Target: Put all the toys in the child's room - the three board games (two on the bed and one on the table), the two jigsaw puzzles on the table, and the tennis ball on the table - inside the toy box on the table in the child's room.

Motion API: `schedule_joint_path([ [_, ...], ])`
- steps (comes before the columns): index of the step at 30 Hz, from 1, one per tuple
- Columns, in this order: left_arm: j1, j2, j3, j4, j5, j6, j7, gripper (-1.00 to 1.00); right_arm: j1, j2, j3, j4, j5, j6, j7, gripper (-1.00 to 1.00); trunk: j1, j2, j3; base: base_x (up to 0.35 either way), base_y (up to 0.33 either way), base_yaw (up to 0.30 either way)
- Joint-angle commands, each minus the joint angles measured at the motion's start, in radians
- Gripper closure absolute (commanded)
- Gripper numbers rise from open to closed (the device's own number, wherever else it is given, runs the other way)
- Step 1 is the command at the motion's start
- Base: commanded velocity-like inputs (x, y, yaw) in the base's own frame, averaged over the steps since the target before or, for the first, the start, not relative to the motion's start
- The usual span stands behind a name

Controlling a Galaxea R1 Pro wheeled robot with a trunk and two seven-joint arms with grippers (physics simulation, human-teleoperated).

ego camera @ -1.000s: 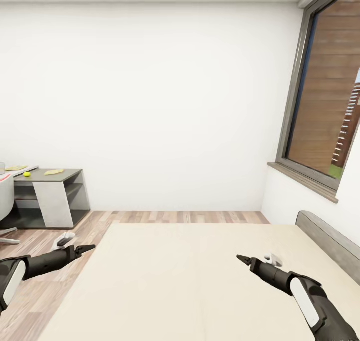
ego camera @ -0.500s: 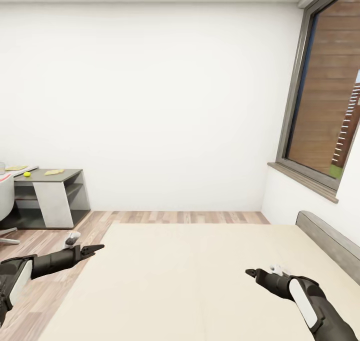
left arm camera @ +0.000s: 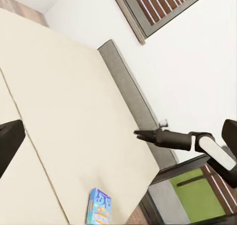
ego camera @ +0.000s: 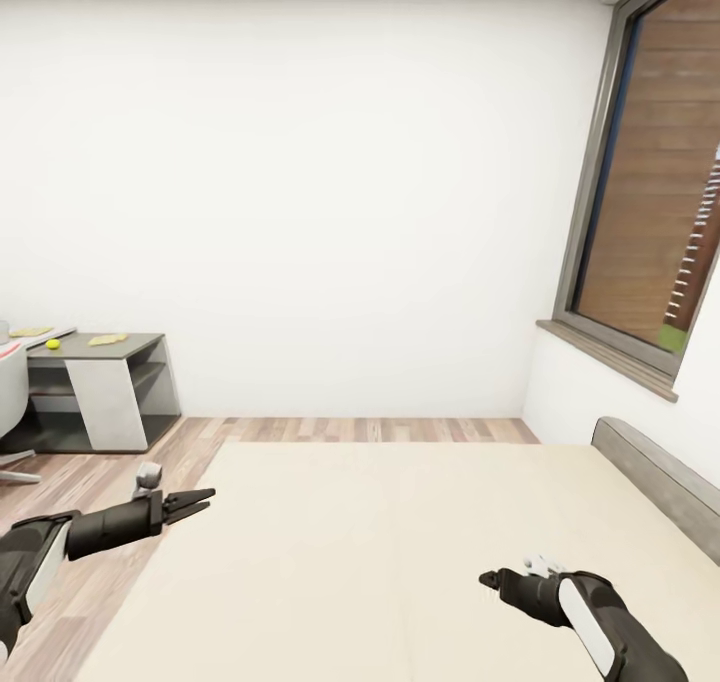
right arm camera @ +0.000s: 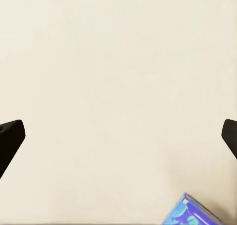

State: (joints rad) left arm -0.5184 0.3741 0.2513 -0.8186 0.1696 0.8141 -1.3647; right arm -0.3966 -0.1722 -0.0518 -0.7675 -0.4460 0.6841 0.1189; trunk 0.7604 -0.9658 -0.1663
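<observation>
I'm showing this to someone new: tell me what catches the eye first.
The wide beige bed takes up the foreground, with both black arms held over it, the left pincer near its edge and the right pincer above the mattress. A blue game box lies on the mattress. Far left, a small yellow-green ball sits on the grey desk, and a big window fills the right wall.

This is looking like a home bedroom: a wide beige-mattressed bed [ego camera: 400, 552] with a grey headboard [ego camera: 655, 482] is lying on wood-plank flooring [ego camera: 300, 430], a grey-framed window [ego camera: 650, 182] is standing beside the bed, and a dark-grey desk surface [ego camera: 100, 347] is sitting beyond the bed's foot.
</observation>
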Motion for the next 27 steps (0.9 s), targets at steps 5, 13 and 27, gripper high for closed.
schedule_joint_path([
  [5, 0.001, -0.001, -0.001, 0.0, 0.002, 0.011, -0.028, -1.0, -0.001, 0.0, 0.033, 0.002, 0.005, -0.004, 0.004, -1.0, 0.0, -0.001, -0.009, 0.0, 0.0, -0.006],
  [13, 0.001, -0.001, -0.003, -0.001, 0.002, 0.011, -0.058, -1.0, -0.001, 0.0, 0.077, 0.004, 0.005, -0.009, -0.021, -1.0, 0.0, -0.001, -0.013, 0.0, 0.0, -0.003],
  [27, 0.003, -0.002, -0.004, -0.001, 0.002, 0.011, -0.065, -1.0, 0.023, 0.004, 0.098, 0.111, 0.001, -0.096, -0.083, -1.0, 0.0, -0.001, -0.014, 0.0, 0.0, 0.0],
])
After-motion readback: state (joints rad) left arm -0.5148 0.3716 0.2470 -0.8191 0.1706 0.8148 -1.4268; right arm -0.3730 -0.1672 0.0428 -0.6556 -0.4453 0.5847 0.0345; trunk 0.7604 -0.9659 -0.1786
